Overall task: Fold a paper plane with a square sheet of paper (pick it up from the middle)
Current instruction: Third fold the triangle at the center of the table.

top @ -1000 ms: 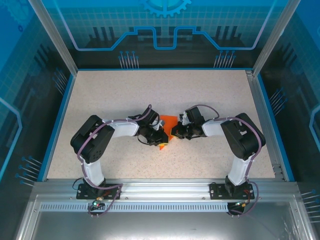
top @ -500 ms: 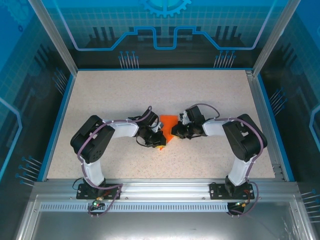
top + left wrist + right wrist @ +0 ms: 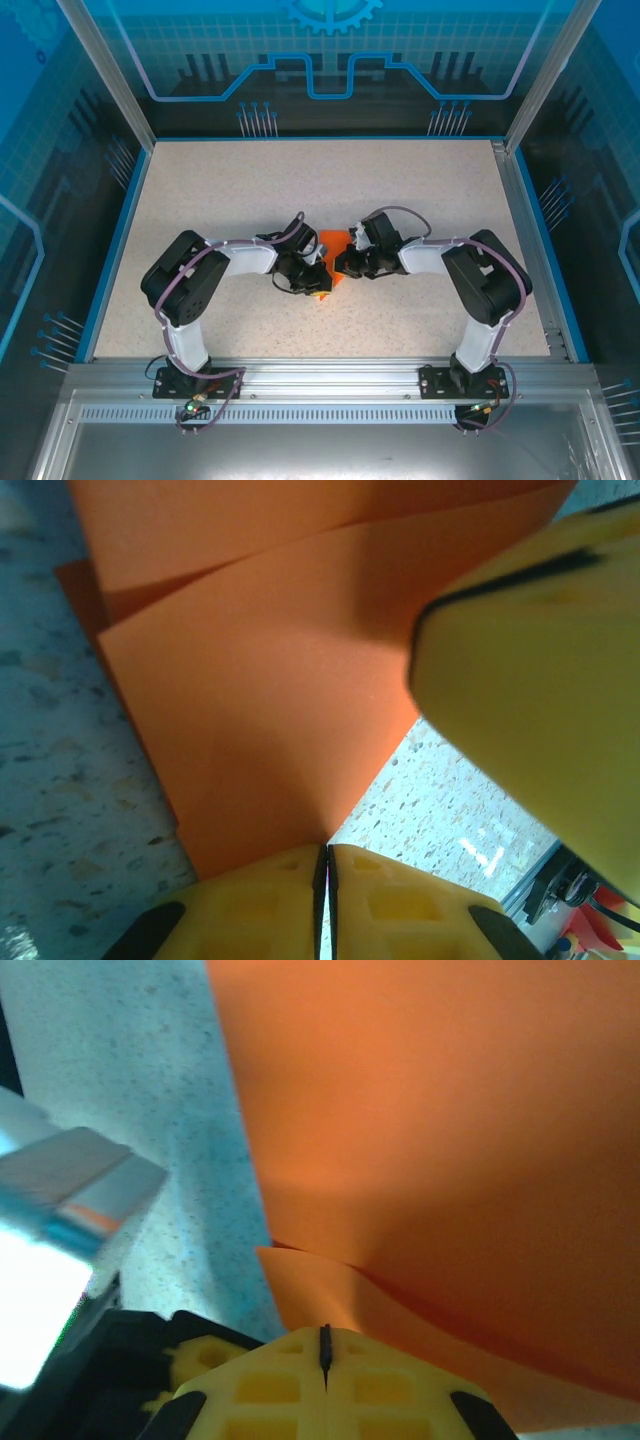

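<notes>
Square sheet of paper partly folded, flaps layered; more folds left. Left pincer pinching its corner, right pincer pinching fold edge.

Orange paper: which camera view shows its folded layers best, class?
Left wrist: the orange paper shows overlapping layers and their edges clearly. Right wrist shows one large face with a curled flap; top external, just a small patch.

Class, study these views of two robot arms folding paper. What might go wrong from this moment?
1. Both the left gripper and the right gripper pinch the thin orange folded paper sheet; pulling apart may tear it.
2. The grippers sit very close, so they might collide.
3. The layers look bowed, so a crease may land crooked.
</notes>
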Action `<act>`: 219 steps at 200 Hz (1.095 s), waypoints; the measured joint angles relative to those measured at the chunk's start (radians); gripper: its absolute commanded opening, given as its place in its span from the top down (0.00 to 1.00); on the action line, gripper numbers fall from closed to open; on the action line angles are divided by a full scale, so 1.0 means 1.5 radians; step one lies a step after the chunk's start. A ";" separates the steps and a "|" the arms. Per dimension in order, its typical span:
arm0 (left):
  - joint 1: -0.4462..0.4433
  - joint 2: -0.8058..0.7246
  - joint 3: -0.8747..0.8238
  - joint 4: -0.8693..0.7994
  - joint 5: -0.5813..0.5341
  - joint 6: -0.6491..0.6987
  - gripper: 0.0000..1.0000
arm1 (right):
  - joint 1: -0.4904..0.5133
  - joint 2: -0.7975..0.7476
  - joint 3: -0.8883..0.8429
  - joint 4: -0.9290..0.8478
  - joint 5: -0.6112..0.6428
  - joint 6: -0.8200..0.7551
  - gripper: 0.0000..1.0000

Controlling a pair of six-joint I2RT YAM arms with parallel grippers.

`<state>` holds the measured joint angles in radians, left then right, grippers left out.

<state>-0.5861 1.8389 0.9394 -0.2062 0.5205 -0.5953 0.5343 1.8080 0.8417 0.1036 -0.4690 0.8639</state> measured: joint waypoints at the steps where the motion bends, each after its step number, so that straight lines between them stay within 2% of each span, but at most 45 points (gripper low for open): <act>1: 0.000 0.000 0.000 0.000 0.000 0.000 0.87 | 0.000 0.002 -0.001 0.001 0.000 0.000 0.99; 59: 0.000 -0.006 -0.006 -0.004 0.000 0.017 0.87 | -0.003 0.020 -0.007 0.010 0.008 0.000 1.00; 172: 0.000 -0.041 -0.018 -0.125 -0.008 0.086 0.86 | -0.002 0.020 -0.007 0.008 0.010 -0.001 0.99; 219: 0.000 -0.125 -0.019 -0.149 -0.032 0.079 0.83 | -0.002 0.020 -0.007 0.008 0.011 0.000 0.98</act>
<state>-0.5861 1.6516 0.9115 -0.4301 0.4728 -0.4767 0.5316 1.8378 0.8310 0.1158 -0.4530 0.8642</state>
